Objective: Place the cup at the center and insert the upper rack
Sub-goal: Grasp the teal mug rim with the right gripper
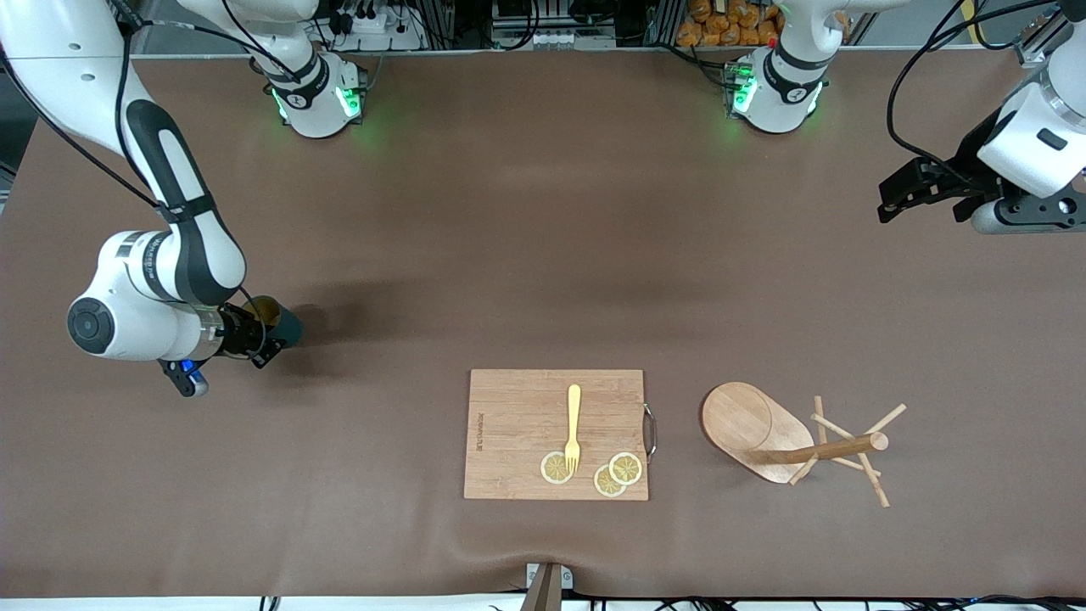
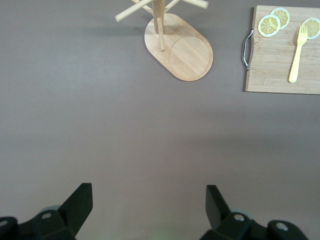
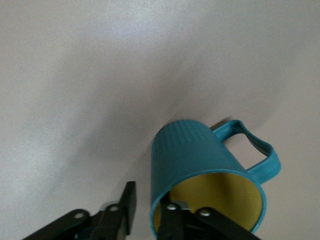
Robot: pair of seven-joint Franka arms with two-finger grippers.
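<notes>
I've got the right gripper (image 3: 150, 215) closing on only the rim of the cup (image 3: 205, 170) near the right arm's table end — 1 thin wall, it may tilt or slip — left gripper (image 2: 145, 210) waits, jaws apart.

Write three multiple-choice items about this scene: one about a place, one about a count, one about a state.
1. Where does the fork lie?
A. on the cutting board
B. in the cup
C. on the bare table

2. How many lemon slices are on the board?
A. one
B. three
C. five

3. How does the rack stand?
A. upright
B. tipped on its side
C. held by the left tool

Answers:
1. A: the fork rests on the board, tines on a slice.
2. B: three slices show near the board's nearer edge.
3. A: its pole rises upright, pegs clear of the table, and the left tool hangs open elsewhere.
</notes>
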